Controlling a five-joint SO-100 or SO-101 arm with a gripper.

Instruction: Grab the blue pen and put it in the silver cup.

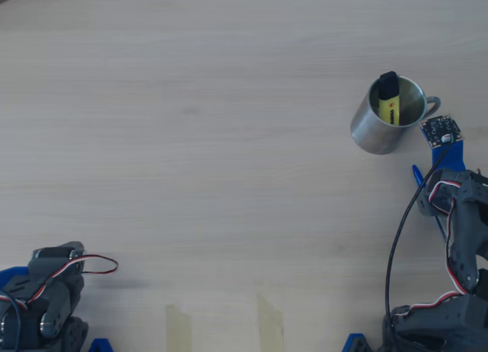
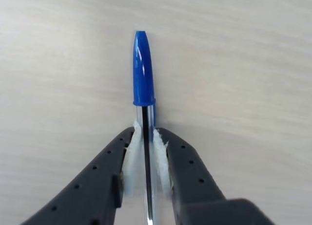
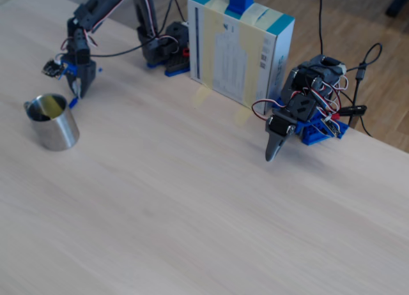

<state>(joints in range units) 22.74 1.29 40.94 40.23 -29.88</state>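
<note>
My gripper point(image 2: 145, 132) is shut on the blue pen point(image 2: 143, 74), clamping its clear barrel with the blue cap sticking out past the fingertips. In the overhead view the gripper point(image 1: 425, 186) is just below and to the right of the silver cup point(image 1: 375, 125), near its handle, and the pen's cap point(image 1: 416, 174) and part of its barrel show. The cup stands upright with a yellow highlighter point(image 1: 389, 100) inside. In the fixed view the gripper point(image 3: 79, 89) points down just behind the cup point(image 3: 54, 126), with the pen's blue end point(image 3: 73, 103) below it.
A second arm point(image 1: 46, 299) rests at the lower left of the overhead view and shows at the right in the fixed view point(image 3: 300, 113). A white and teal box point(image 3: 239, 46) stands at the table's far edge. Tape strips point(image 1: 179, 325) lie near the box.
</note>
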